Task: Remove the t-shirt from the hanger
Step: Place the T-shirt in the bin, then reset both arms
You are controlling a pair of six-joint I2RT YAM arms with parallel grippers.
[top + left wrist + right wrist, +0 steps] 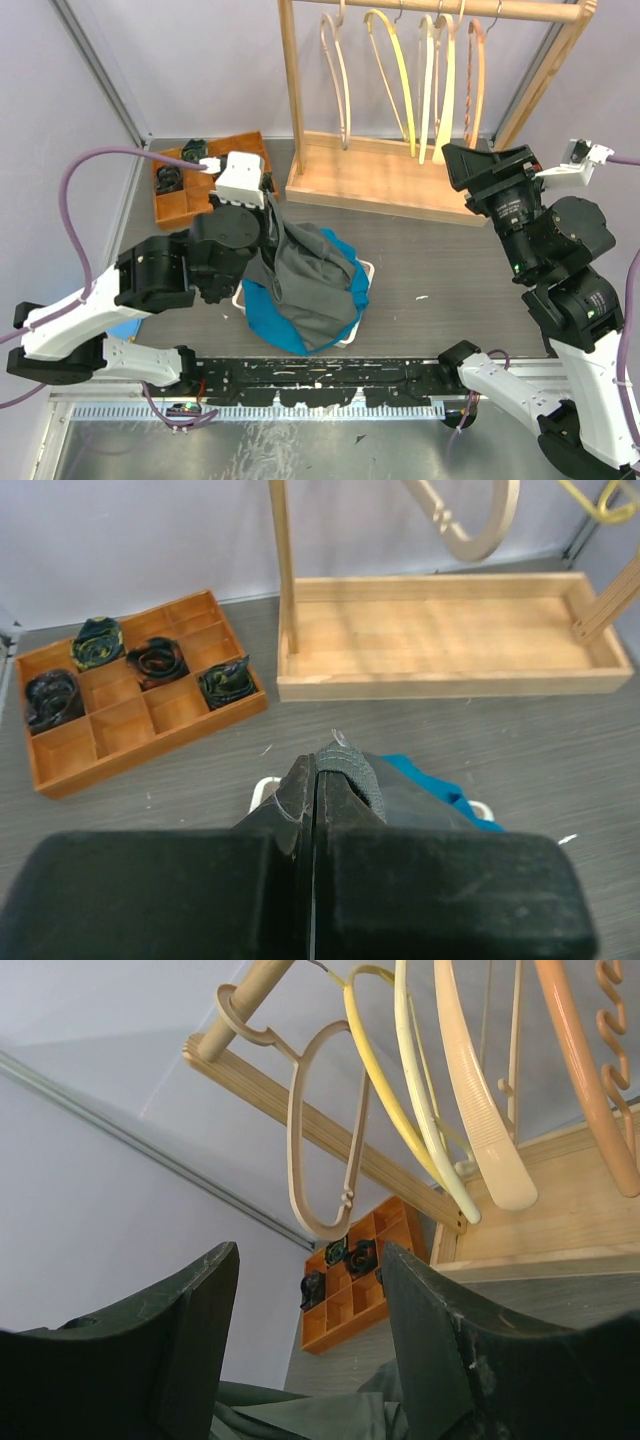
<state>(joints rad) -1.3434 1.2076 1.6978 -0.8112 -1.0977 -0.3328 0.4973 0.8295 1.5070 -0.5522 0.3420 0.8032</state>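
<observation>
Grey desk (430, 270) carries a wooden rack (380, 180) at 12 o'clock, and the hangers seen on it are bare. My left pincer (318, 770) is clamped on a fold of the grey t-shirt (310, 280) at desk centre. It holds that edge raised, presumably to draw the cloth free. The shirt's long axis runs from the pinch at 11 o'clock to 5 o'clock, over a blue cloth (265, 320). My right pincer (488, 160) stands agape and empty at 2 o'clock.

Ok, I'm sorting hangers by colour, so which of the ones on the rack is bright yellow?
The yellow hanger, second from the left in the top view: a thin yellow loop, while the other hangers are beige, cream or tan.
</observation>
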